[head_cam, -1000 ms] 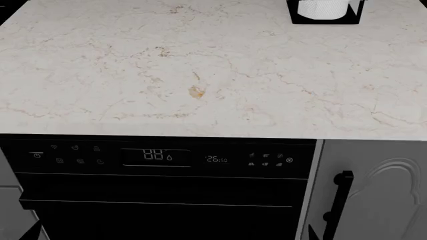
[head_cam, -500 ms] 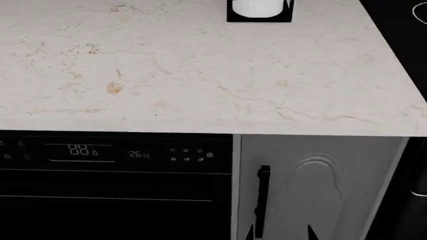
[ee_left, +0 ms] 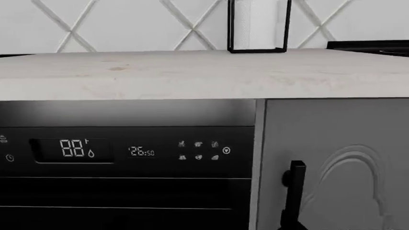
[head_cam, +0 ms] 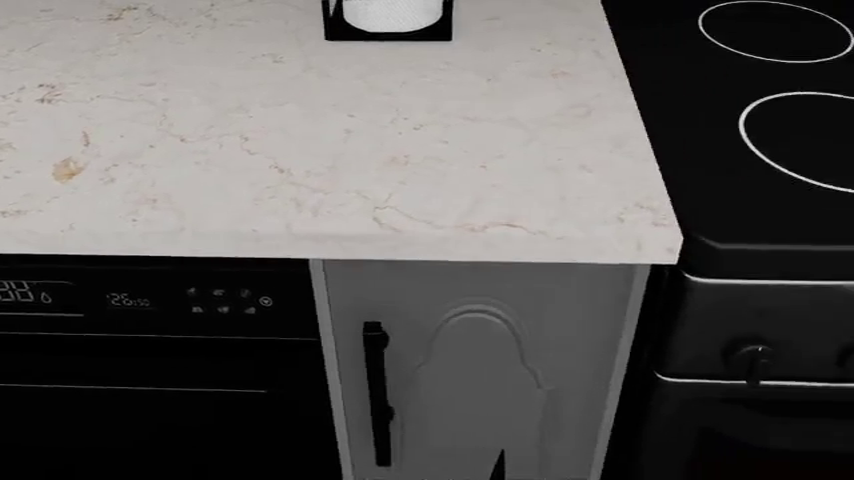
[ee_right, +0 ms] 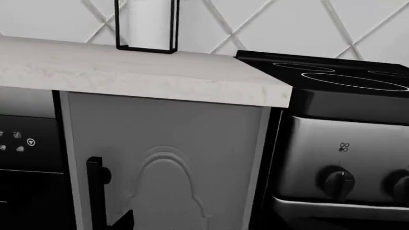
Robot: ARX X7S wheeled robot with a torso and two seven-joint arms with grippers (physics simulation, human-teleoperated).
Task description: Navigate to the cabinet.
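The cabinet (head_cam: 534,330) is a narrow grey unit with an arched-panel door and a vertical black handle (head_cam: 378,390). It stands straight ahead of me in the head view, under a cream marble top (head_cam: 334,150). It fills the right of the left wrist view (ee_left: 338,143) and the middle of the right wrist view (ee_right: 191,143). Of my right gripper only one dark fingertip (ee_right: 122,221) shows, low in front of the door. A dark tip (ee_left: 286,224) beside the handle is all that shows of my left gripper.
A black dishwasher (head_cam: 147,400) with a lit display adjoins the cabinet on the left. A black stove (head_cam: 761,120) with ring burners and knobs (ee_right: 336,179) adjoins it on the right. A black-framed paper towel holder (head_cam: 388,18) stands at the back of the counter.
My view has swept right along the counter. The cabinet has gone from the right edge to the centre, the dishwasher has slid left, and the stove has come into sight.
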